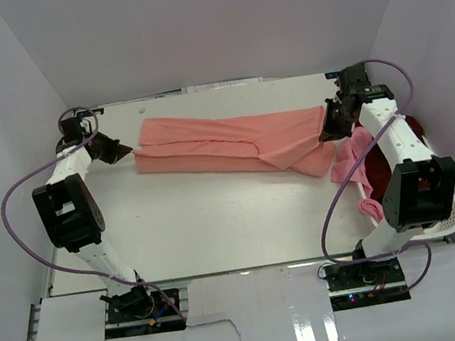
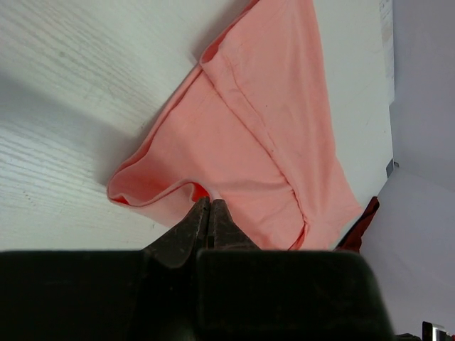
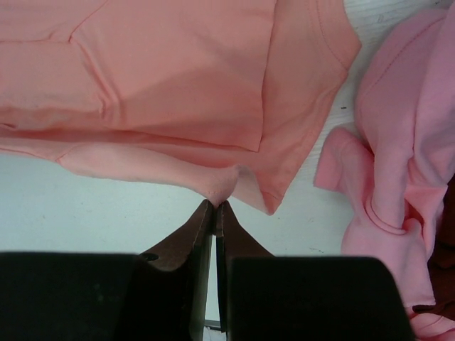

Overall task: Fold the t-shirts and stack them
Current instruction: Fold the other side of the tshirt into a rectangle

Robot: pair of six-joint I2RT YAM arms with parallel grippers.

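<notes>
A salmon-pink t-shirt [image 1: 224,145] lies stretched across the back of the table, partly folded lengthwise. My left gripper [image 1: 127,152] is shut on its left edge; in the left wrist view the gripper [image 2: 208,202] pinches the cloth [image 2: 263,142]. My right gripper [image 1: 326,133] is shut on the shirt's right end; in the right wrist view the gripper [image 3: 215,204] pinches a fold of the cloth [image 3: 178,64]. A lighter pink t-shirt [image 1: 353,157] lies bunched at the right and also shows in the right wrist view [image 3: 398,142]. A dark maroon t-shirt [image 1: 378,170] lies in the basket.
A white slotted basket [image 1: 447,224] stands at the right edge under my right arm. The table [image 1: 218,223] is white, with walls on three sides. Cardboard covers the near edge around the arm bases.
</notes>
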